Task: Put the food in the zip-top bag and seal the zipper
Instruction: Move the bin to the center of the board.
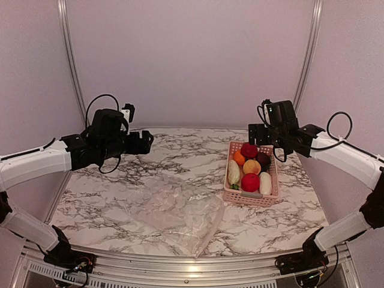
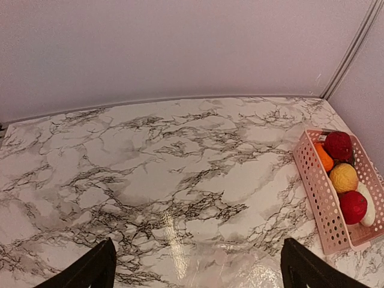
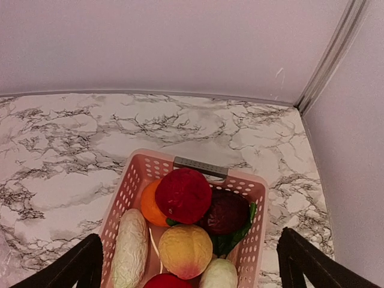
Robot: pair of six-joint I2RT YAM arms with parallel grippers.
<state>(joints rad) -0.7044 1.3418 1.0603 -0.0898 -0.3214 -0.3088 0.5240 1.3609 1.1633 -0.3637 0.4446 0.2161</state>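
Note:
The food lies in a pink basket at the right: a red ball, an orange one, a yellow one, a dark purple one, a second red ball and two pale elongated pieces. The clear zip-top bag lies flat and crinkled on the table in front of centre; its zipper cannot be made out. My left gripper is open, high over the left back of the table. My right gripper is open above the basket's far end; the right wrist view looks down on the red ball.
The marble table is bounded by walls at the back and sides. The basket shows at the right edge of the left wrist view, with the bag's far edge low between the fingertips.

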